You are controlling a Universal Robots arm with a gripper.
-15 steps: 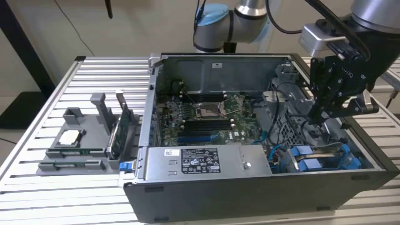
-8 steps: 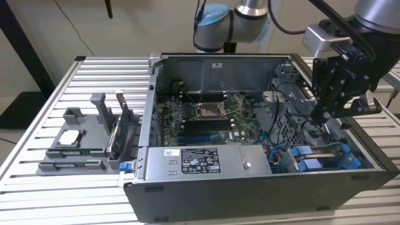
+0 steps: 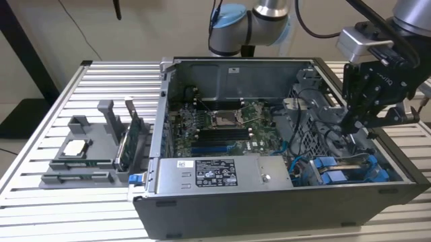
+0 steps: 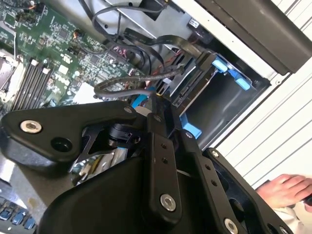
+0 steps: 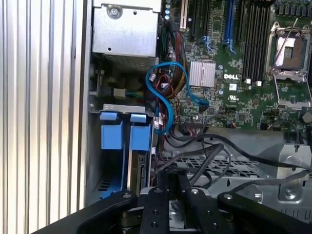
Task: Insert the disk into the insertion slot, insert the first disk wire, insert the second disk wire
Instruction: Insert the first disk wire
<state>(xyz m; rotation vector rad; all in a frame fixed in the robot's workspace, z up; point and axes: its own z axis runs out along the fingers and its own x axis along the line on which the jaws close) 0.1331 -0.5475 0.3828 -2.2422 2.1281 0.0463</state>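
The gripper (image 3: pixel 352 126) hangs inside the open computer case (image 3: pixel 269 206), toward the exterior view's right, above the slot (image 4: pixel 222 105). Its black metal fingers (image 5: pixel 160 197) are drawn close together with a thin gap. The tips are sunk in a tangle of round black wires (image 5: pixel 209 156), so I cannot tell whether anything is pinched between them.

The disk (image 5: pixel 141 168) stands on edge in the slot, showing a thin dark edge between bright blue plastic tabs. Its label is hidden. The slot's walls are dull dark grey sheet metal.

A glossy blue cable (image 5: pixel 163 97) loops just beyond the slot, its near end lost behind the wires. The green circuit board (image 3: pixel 225 126) lies flat on the case floor, and a silver labelled box (image 3: pixel 215 174) fills the near side. The case sits on a ribbed metal table (image 3: pixel 67 212). A person's hand (image 4: pixel 287 187) is cut off at the edge of the second wrist view.
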